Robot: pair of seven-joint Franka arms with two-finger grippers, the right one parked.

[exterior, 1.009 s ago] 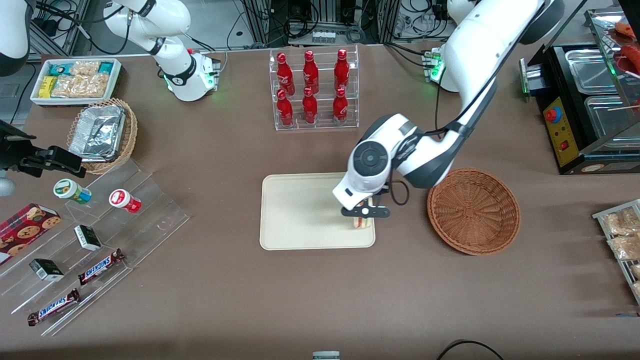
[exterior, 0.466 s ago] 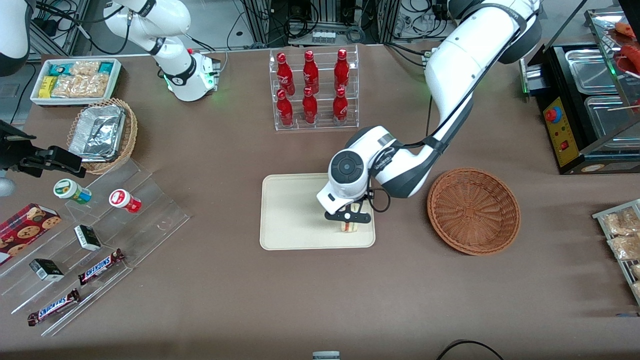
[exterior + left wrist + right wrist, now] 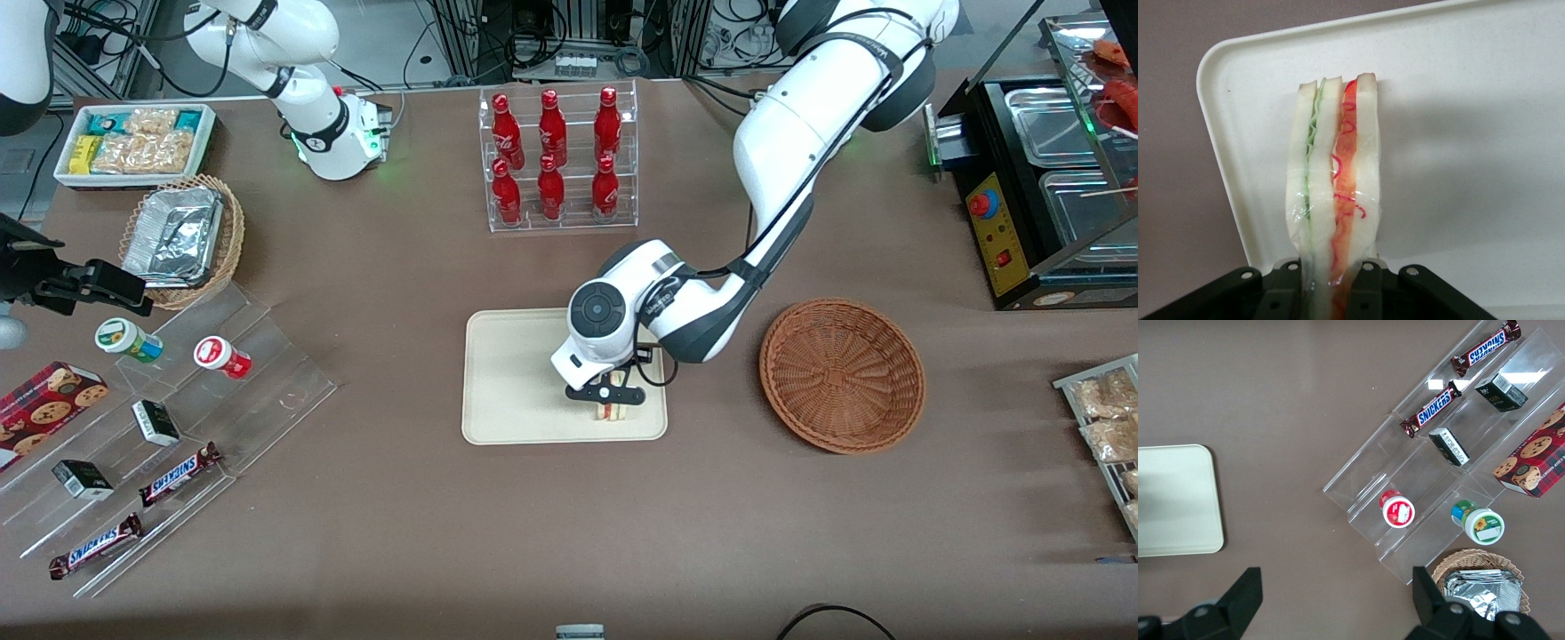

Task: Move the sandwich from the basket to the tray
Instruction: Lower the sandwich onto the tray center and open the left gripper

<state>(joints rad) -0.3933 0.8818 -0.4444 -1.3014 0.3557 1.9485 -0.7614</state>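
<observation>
A robotics lab dressed as a snack shop is shown. A brown tabletop (image 3: 373, 498) is laid out with a clear rack of red bottles (image 3: 557, 158), stepped clear shelves (image 3: 169, 418) of chocolate bars (image 3: 180, 473) and a food warmer (image 3: 1049, 178). Cables and metal framing (image 3: 569, 36) are seen at the tabletop's edge farthest from the front camera.

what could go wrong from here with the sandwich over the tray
The pincer is shut on the sandwich, holding it on edge, so it may topple flat when released. It also sits over the tray near the rim closest to the front camera, so a tumble might carry it onto the rim or table.
</observation>
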